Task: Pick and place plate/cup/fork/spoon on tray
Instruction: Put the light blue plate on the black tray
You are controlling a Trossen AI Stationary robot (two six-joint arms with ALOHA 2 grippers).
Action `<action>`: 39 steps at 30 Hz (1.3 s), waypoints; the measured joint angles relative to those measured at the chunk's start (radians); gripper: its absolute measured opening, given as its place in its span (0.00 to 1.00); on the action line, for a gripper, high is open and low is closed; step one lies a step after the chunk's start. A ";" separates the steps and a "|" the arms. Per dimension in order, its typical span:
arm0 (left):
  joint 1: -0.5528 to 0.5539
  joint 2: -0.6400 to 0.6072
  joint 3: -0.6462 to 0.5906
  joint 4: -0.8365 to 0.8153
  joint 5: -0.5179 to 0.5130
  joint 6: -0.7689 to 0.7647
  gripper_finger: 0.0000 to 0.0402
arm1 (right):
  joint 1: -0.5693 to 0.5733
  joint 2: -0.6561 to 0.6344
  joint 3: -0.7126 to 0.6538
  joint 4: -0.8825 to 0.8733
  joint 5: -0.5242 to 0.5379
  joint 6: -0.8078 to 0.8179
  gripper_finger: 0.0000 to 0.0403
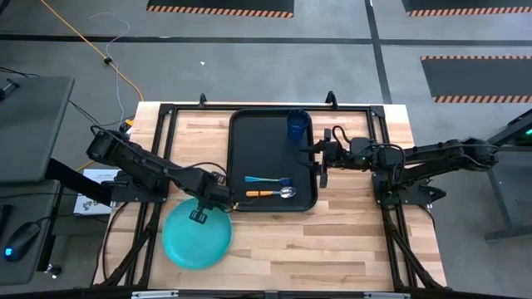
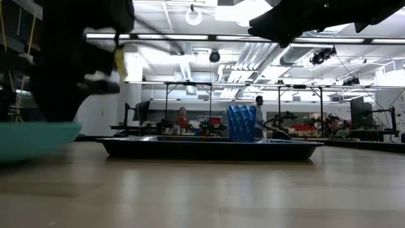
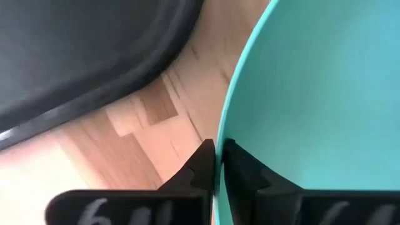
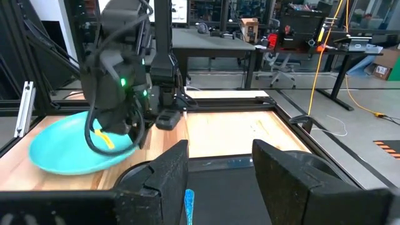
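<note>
Turquoise plastic fills the left wrist view, and there's the grip: the left gripper (image 3: 216, 164) has its two dark fingers pinched on the rim of the plate (image 1: 196, 237), one inside the lip, one outside, so it is clamped edge-on rather than from above, which looks like the only way to take a dish this wide and shallow. In the right wrist view the plate sits tilted, the gripped edge raised and the far edge down on the wood, so my read is a lift in progress, with the carry toward the tray (image 1: 241, 158) to come. The tray lies just beside the plate, its rounded black corner close by. Now look what's already aboard: the cup (image 1: 298, 125) stands upright in the far right corner, the fork (image 1: 266, 180) and the spoon (image 1: 273, 193) lie side by side near the near rim. That's the snag, I'd say. The plate is about as wide as the tray's inside, and the cutlery sits right at the edge nearest it, so coming in low could shove or cover them; the clear black stretch is the middle and far left. The right gripper (image 1: 319, 158) waits over the tray's right rim, fingers apart, holding nothing, near the cup. Beyond the wooden table (image 1: 349, 241) people (image 2: 258, 109) stand in the room, well away.
</note>
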 joint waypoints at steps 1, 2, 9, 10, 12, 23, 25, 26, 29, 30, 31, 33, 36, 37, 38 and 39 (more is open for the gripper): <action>0.001 -0.017 0.016 -0.003 0.006 -0.011 0.03 | 0.000 0.000 0.000 0.000 0.000 0.000 0.42; 0.001 -0.038 0.032 -0.004 0.010 -0.024 0.03 | 0.000 0.000 0.000 -0.001 0.000 0.000 0.42; 0.001 -0.250 0.144 -0.064 -0.054 -0.117 0.01 | 0.000 0.000 0.001 -0.013 0.005 0.000 0.42; 0.001 -0.283 0.161 -0.061 -0.086 -0.134 0.01 | 0.000 0.000 0.001 -0.013 0.005 0.000 0.42; 0.005 -0.343 0.201 -0.061 -0.190 -0.148 0.00 | 0.000 0.000 0.001 -0.013 0.004 0.000 0.42; 0.417 -0.357 0.353 0.007 -0.440 -0.068 0.00 | 0.000 0.000 0.001 -0.013 0.003 0.000 0.42; 0.524 -0.321 0.353 0.043 -0.364 -0.063 0.00 | 0.000 0.000 0.001 -0.013 0.003 0.000 0.42; 0.576 -0.299 0.353 0.067 -0.314 -0.071 0.00 | 0.000 0.000 0.001 -0.013 0.003 -0.001 0.42; 0.696 -0.224 0.354 0.131 -0.174 -0.098 0.00 | 0.000 0.000 0.001 -0.013 0.005 -0.016 0.42; 0.724 -0.192 0.354 0.153 -0.137 -0.104 0.00 | 0.000 0.000 0.001 -0.013 0.006 -0.016 0.42; 0.750 -0.159 0.354 0.169 -0.107 -0.115 0.00 | 0.000 0.000 0.001 -0.013 0.007 -0.016 0.42; 0.786 -0.099 0.354 0.191 -0.063 -0.127 0.00 | 0.000 0.000 0.001 -0.013 0.007 -0.016 0.42; 0.816 -0.016 0.354 0.208 -0.017 -0.147 0.00 | 0.000 0.000 0.001 -0.016 0.008 -0.016 0.42; 0.822 0.010 0.354 0.201 -0.009 -0.152 0.00 | 0.000 0.000 0.001 -0.017 0.008 -0.016 0.42; 0.826 0.036 0.354 0.199 -0.006 -0.152 0.00 | 0.000 0.000 0.001 -0.019 0.010 -0.017 0.42; 0.826 0.058 0.354 0.205 -0.003 -0.157 0.00 | 0.000 0.000 0.001 -0.020 0.011 -0.017 0.42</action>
